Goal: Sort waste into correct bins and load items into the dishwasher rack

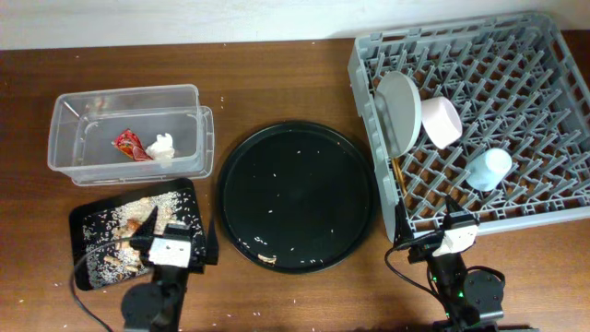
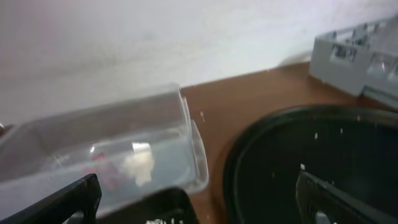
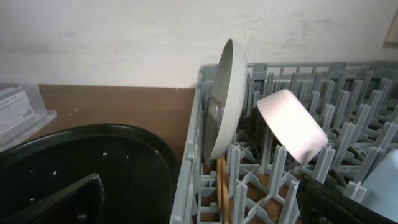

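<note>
The grey dishwasher rack (image 1: 516,55) at the right holds the pale grey plate (image 1: 398,111) on edge, the pale pink bowl (image 1: 441,121) tilted beside it, the light-blue cup (image 1: 488,169) and the wooden chopsticks (image 1: 396,171). The clear tub (image 1: 64,138) holds the red wrapper (image 1: 128,146) and white tissue (image 1: 162,147). The flat black tray (image 1: 88,217) holds beige scraps (image 1: 115,226) and the carrot piece (image 1: 147,218). My left gripper (image 1: 172,231) is open and empty over that tray's right end. My right gripper (image 1: 452,221) is open and empty at the rack's front edge.
A large round black tray (image 1: 295,195) with a few crumbs lies in the middle between the bins and the rack. A few crumbs lie on the wooden table in front of it. The wall runs along the back.
</note>
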Robot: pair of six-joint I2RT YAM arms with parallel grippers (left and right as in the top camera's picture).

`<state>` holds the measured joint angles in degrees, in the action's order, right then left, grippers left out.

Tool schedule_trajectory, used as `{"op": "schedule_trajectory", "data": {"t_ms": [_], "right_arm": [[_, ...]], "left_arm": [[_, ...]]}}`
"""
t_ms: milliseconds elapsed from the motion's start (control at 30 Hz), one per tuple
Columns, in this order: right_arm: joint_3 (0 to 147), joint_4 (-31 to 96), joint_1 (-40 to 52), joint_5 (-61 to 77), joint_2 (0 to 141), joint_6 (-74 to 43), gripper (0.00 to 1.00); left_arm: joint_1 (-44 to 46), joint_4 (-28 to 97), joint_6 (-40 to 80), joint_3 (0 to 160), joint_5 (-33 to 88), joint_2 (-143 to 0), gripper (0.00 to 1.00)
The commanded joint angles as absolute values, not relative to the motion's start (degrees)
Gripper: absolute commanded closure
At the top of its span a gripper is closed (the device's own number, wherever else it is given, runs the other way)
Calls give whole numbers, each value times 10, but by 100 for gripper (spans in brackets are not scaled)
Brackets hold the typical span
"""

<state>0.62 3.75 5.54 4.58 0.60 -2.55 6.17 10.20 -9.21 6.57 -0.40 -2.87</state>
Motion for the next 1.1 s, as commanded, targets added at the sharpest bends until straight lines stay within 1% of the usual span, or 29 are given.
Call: {"op": "schedule_trajectory", "data": {"t_ms": [0,67,1067], "right_arm": [[3,40,52,49,3,-23,2],[3,40,52,49,3,-24,2],[3,40,52,49,3,-23,2]], "left_arm": [[59,71,-99,18,17,-3,1],[59,44,-99,5,16,-3,1],[59,46,-99,5,16,-11,1]]}}
